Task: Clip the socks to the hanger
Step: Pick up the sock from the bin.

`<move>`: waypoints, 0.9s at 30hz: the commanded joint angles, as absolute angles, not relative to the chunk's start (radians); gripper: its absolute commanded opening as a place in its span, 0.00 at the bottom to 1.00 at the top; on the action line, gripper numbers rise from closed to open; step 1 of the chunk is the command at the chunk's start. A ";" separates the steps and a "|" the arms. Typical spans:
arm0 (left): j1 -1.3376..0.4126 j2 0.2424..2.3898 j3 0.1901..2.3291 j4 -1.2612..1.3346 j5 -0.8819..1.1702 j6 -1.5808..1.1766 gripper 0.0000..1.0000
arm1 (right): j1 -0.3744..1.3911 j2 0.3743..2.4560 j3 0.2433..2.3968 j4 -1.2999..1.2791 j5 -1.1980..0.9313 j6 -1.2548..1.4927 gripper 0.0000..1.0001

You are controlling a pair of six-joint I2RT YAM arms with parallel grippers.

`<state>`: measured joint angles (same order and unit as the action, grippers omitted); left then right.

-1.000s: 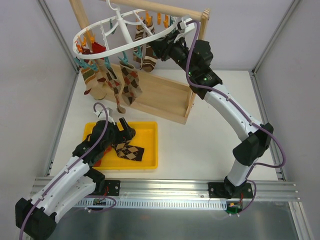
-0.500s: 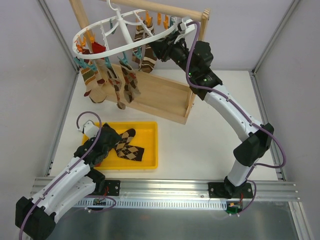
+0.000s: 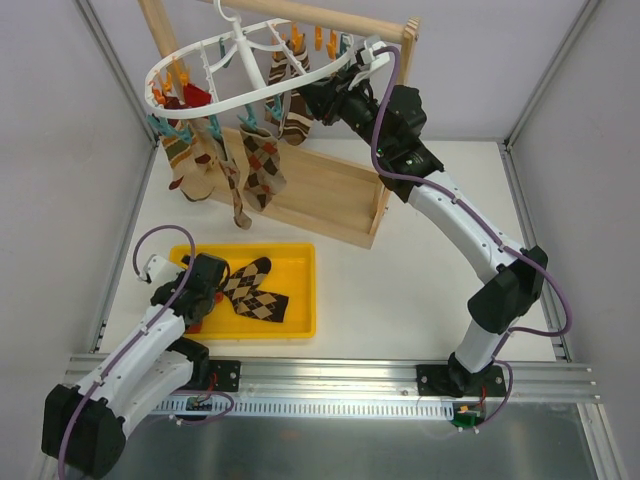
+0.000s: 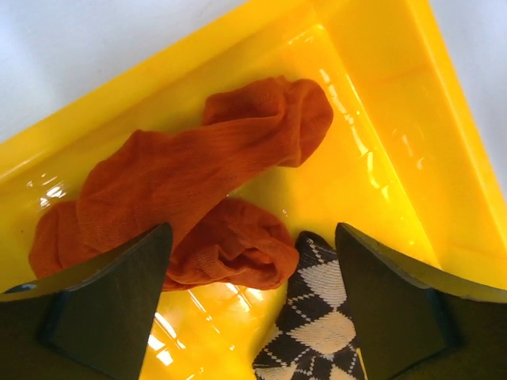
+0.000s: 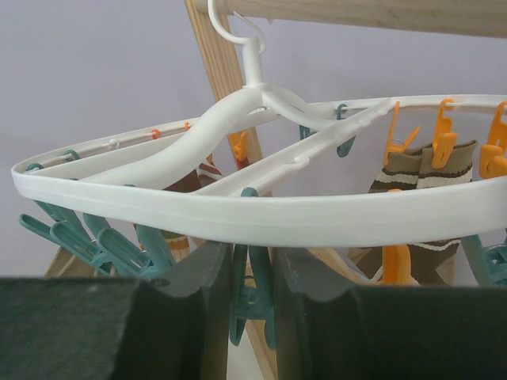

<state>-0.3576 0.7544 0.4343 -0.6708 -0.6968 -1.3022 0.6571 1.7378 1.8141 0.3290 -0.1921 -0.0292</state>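
Observation:
Two orange-red socks (image 4: 198, 178) lie crumpled in the left part of the yellow tray (image 4: 380, 103). My left gripper (image 4: 252, 233) hangs open just above them, fingers apart on either side of the nearer sock's folded end; it also shows in the top view (image 3: 203, 295). The white oval hanger (image 3: 250, 95) hangs from the wooden rail, with its rim across the right wrist view (image 5: 317, 222). My right gripper (image 5: 253, 277) is shut on a teal peg (image 5: 257, 297) under that rim, at the hoop's right end (image 3: 318, 95).
A brown-and-cream argyle sock (image 3: 255, 297) lies in the tray beside the orange ones (image 4: 317, 332). Argyle socks (image 3: 262, 170), striped socks (image 3: 290, 115) and a red piece (image 3: 194, 96) hang from the hoop's pegs. The wooden stand (image 3: 320, 200) holds the hoop at the back.
My left arm has drawn back to the left and down, from the tray's middle to its left part over the orange socks. The right arm has not moved.

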 commanded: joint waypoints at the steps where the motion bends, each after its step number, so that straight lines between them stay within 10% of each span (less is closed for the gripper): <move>1: -0.348 0.811 0.465 -0.692 -0.688 -1.327 0.81 | 0.666 1.740 1.816 0.244 -0.245 0.008 0.01; 11: -0.348 0.933 0.491 -0.611 -0.597 -1.230 0.58 | 0.664 1.746 1.815 0.249 -0.233 0.006 0.01; 16: -0.348 0.908 0.451 -0.565 -0.566 -1.207 0.00 | 0.663 1.747 1.816 0.250 -0.222 -0.025 0.01; 27: -0.350 0.720 0.514 -0.497 -0.473 -0.979 0.00 | 0.666 1.746 1.815 0.249 -0.206 -0.031 0.01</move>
<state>-0.3580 0.7559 0.4522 -0.5415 -0.5266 -1.0973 0.6567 1.7378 1.8141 0.3294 -0.1875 -0.0380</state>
